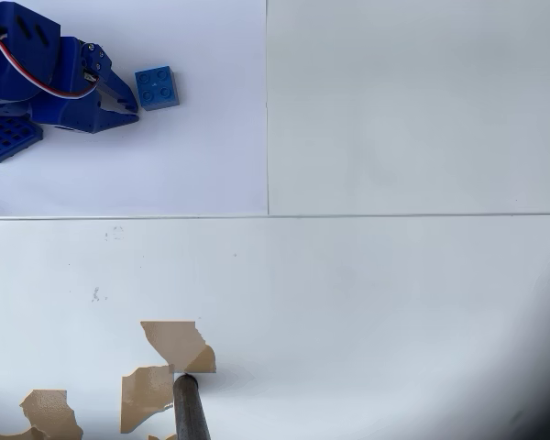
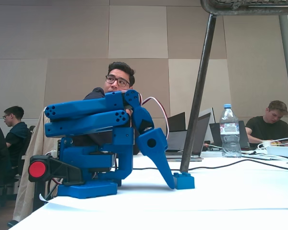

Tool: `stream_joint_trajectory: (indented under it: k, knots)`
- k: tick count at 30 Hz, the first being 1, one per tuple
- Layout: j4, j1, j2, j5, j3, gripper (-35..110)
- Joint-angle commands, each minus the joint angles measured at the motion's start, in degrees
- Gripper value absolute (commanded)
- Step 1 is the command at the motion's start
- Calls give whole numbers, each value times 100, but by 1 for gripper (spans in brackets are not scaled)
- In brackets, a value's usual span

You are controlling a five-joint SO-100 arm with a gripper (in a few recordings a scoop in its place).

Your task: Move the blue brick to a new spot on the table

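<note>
Now hand (image 1: 128, 103) just beside blue brick (image 1: 158, 89), fingers together, brick outside them; careless move could nudge brick across desk (image 1: 394, 302).

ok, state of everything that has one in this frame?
claw: low at the table, tips beside the brick; shut
blue brick: flat on the table, studs up, not lifted
water bottle: upright, capped
laptops: lids open

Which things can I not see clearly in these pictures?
- Tool opening: overhead view, fingertips overlap; unclear if it touches the blue brick.
- Brick studs: fixed view, too low an angle.
- Arm base: overhead view, cut by the left edge.
- Table lower right corner: darkened, blurred.
</note>
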Motion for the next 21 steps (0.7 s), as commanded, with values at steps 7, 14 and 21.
stream_joint_trajectory:
  k: [7, 14, 21]
  knots:
    - [-105, 246, 0, -501, 185, 0]
    - [-88, 325, 9, -633, 185, 0]
    - [343, 237, -202, -773, -606, 0]
